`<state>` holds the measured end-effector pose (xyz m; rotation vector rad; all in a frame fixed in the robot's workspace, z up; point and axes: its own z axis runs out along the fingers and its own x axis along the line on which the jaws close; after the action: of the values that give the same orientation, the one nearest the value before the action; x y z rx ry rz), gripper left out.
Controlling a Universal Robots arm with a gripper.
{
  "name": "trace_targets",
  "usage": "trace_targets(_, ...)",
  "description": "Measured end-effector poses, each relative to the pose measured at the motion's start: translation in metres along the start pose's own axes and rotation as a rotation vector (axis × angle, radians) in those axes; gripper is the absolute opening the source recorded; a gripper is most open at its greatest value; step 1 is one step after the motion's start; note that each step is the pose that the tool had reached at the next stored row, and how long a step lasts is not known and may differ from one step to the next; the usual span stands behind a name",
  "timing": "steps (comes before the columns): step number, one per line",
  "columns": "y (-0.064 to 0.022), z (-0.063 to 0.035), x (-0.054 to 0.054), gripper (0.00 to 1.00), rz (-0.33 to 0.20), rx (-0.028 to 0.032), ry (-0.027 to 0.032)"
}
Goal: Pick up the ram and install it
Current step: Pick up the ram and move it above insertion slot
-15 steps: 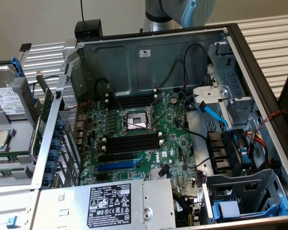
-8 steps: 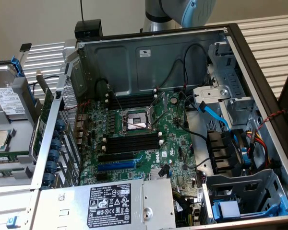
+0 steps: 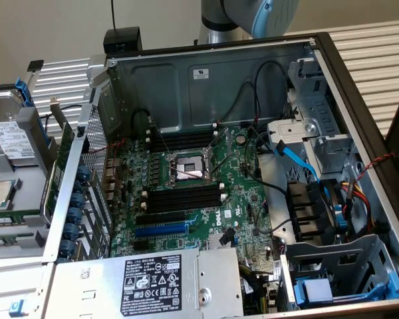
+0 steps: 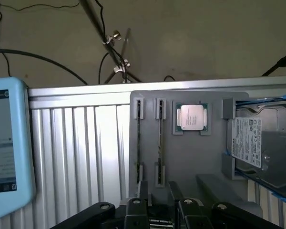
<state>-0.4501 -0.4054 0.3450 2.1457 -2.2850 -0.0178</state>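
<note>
The ram point(image 4: 160, 143) stands on edge as a thin dark-green stick in a slot of the grey holder point(image 4: 205, 157). A second thin stick point(image 4: 138, 138) stands in the neighbouring slot. My gripper point(image 4: 162, 212) hangs over the holder's near edge, in line with the two sticks. Its black fingers point(image 4: 136, 210) are apart and hold nothing. In the exterior view the arm point(image 3: 243, 13) rises behind the open computer case. The long black memory slots point(image 3: 186, 197) lie on the green motherboard point(image 3: 206, 212) on both sides of the processor socket point(image 3: 186, 169).
The holder also carries a processor chip point(image 4: 190, 117) and a hard drive point(image 4: 257, 143). A light-blue device point(image 4: 7, 143) lies on the ribbed metal table point(image 4: 81, 152). Inside the case are a blue expansion slot point(image 3: 161, 229), cables point(image 3: 299, 163), drive bays point(image 3: 319, 133) and the power supply point(image 3: 153, 279).
</note>
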Motion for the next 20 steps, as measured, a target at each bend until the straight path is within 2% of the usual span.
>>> trace_targets(4,0.0001,0.0072,0.001,0.33,-0.002,-0.0008,-0.0004)
trace_targets(5,0.0001,0.0090,0.001,0.39,-0.003,-0.0017,-0.0008)
trace_targets(10,0.0001,0.0182,0.007,0.39,-0.004,-0.0067,-0.0029)
trace_targets(20,-0.0008,0.0362,0.018,0.39,-0.004,-0.0112,-0.0065)
